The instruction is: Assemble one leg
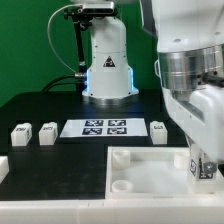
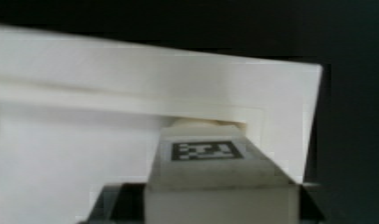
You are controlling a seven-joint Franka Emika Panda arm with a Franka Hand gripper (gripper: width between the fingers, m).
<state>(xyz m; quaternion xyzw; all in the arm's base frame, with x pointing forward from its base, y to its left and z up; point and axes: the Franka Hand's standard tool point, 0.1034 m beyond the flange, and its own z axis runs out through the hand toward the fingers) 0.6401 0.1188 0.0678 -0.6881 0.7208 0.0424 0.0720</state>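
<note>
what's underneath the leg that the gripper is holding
In the wrist view, the leg sits over the large white plate. The gripper covers its lower part, and any corner socket beneath it is hidden.

Bright even light, white parts glaring, wrist view soft and blurred

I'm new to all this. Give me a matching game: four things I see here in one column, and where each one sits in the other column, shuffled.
Things:
1. leg
2. marker board
3. plate
4. leftmost loose block

Places:
A. on the black table, at the exterior view's far left
B. lying flat in front of the robot's base
C. gripped in the pincer, close against the plate
D. nearest the camera in the exterior view, round sockets facing up

Pairs: 1-C, 2-B, 3-D, 4-A
</note>
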